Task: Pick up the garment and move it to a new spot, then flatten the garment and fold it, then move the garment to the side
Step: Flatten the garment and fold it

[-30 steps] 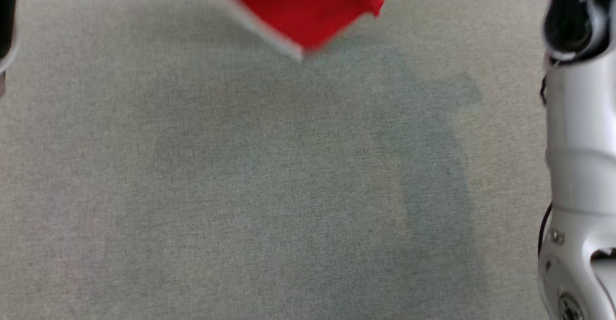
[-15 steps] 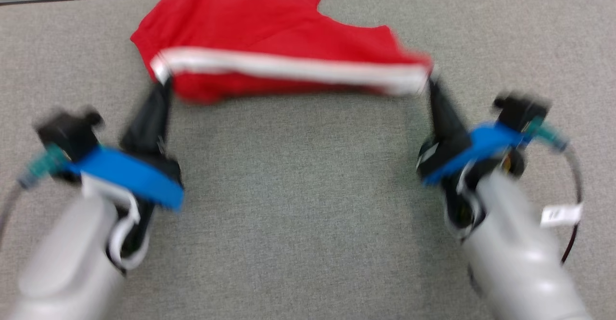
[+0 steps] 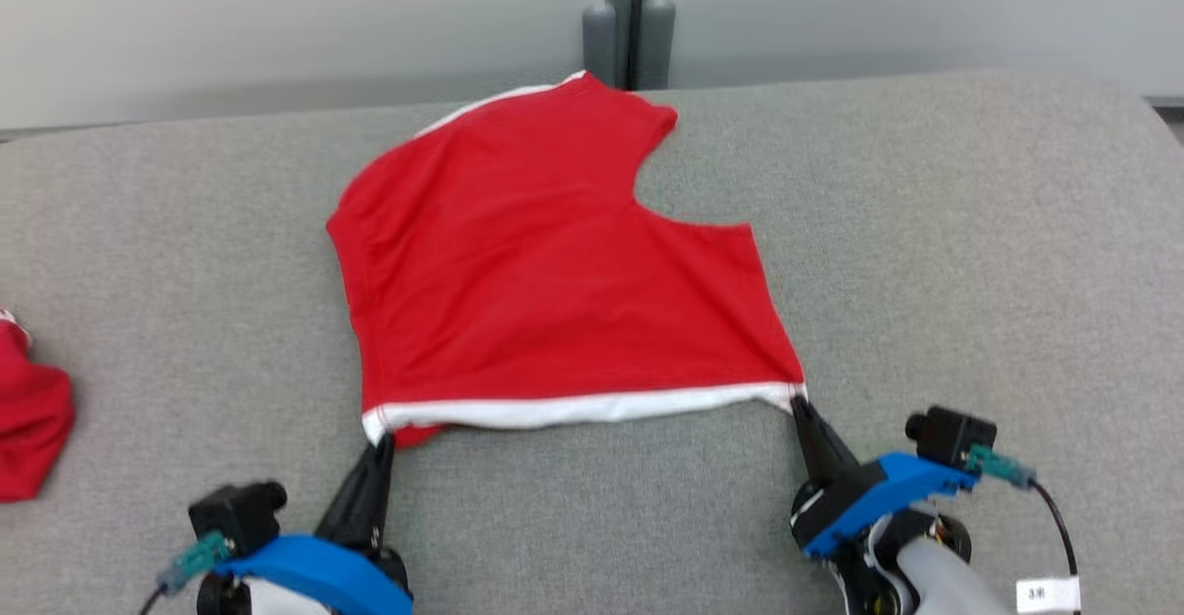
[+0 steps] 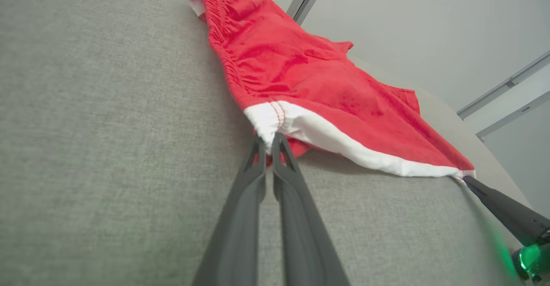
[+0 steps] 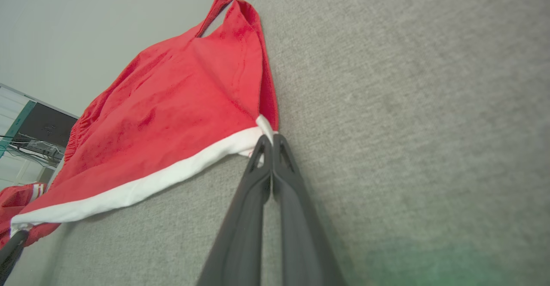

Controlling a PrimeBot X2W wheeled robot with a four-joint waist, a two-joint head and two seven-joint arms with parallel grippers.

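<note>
Left end effector (image 3: 381,444) and right end effector (image 3: 797,404) each pinched shut on a white-hemmed near corner of the red garment (image 3: 555,273), spread from mid-tabletop (image 3: 971,227) to its far edge, second red cloth (image 3: 32,412) at left edge.

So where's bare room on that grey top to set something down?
Free: the grey fabric surface right of the red white-hemmed garment; left of it, up to the crumpled red cloth; and between the left gripper and right gripper. Crowded: the hem corners they pinch.
</note>
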